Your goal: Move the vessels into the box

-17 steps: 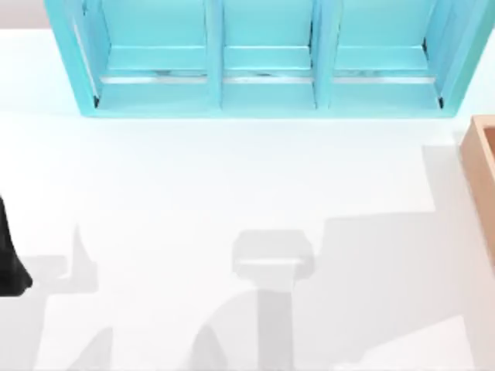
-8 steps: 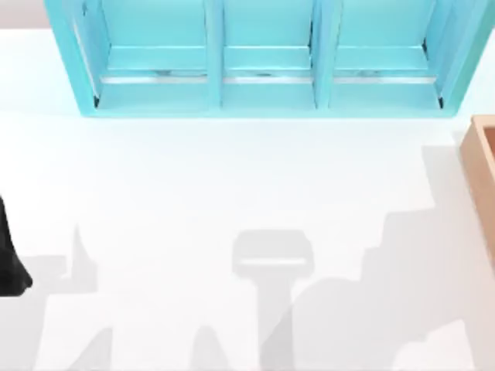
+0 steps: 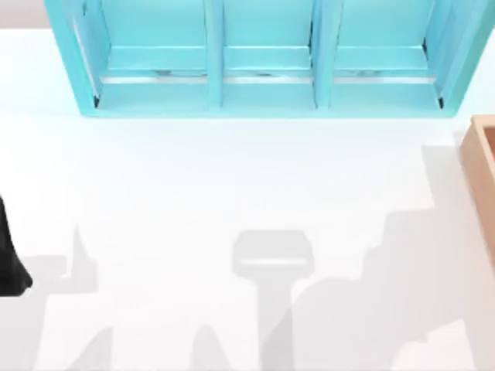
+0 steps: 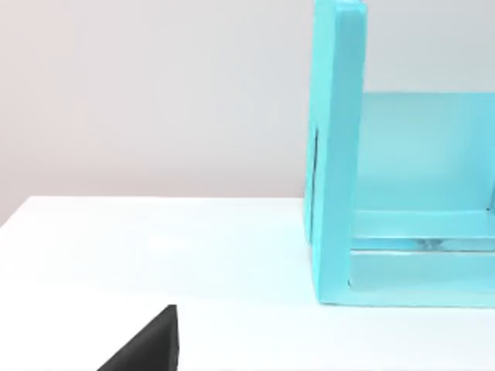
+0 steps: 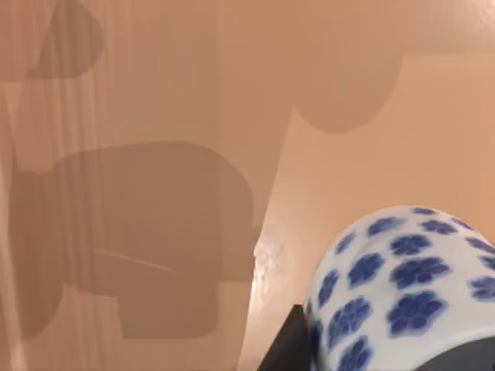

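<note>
Big turquoise cabinet [image 3: 263, 58] across the far side of the white table [image 3: 232, 178], three open bays facing us, and nothing for it to do in this job. At the top view's right edge, a sliver of the box [image 3: 481, 166] pokes in, tan-orange, thick-walled. That's the target.

Down at the left edge, a dark piece of the left arm [image 3: 9, 255] sits parked; its wrist camera looks along the table at the cabinet's end wall [image 4: 336, 154]. Whether its fingers are open or closed, I cannot tell.

The action is on the right wrist camera. Tan wood everywhere: the box's inner faces [image 5: 155, 116], with soft shadows falling across them. Right up against the lens, the white cup [image 5: 402, 286] with its blue flowers, and a dark bit of finger [image 5: 288, 348] showing beside it. So I'd judge the right gripper has this cup in its grip and is carrying it over or inside the box. How tightly the fingers close on it can't be read here.

This looks like the drop-off step for the floral cup. Next move, I'd say: lower it until it's close to the box floor, keep it upright, then open the fingers and lift straight out, clear of the walls.
</note>
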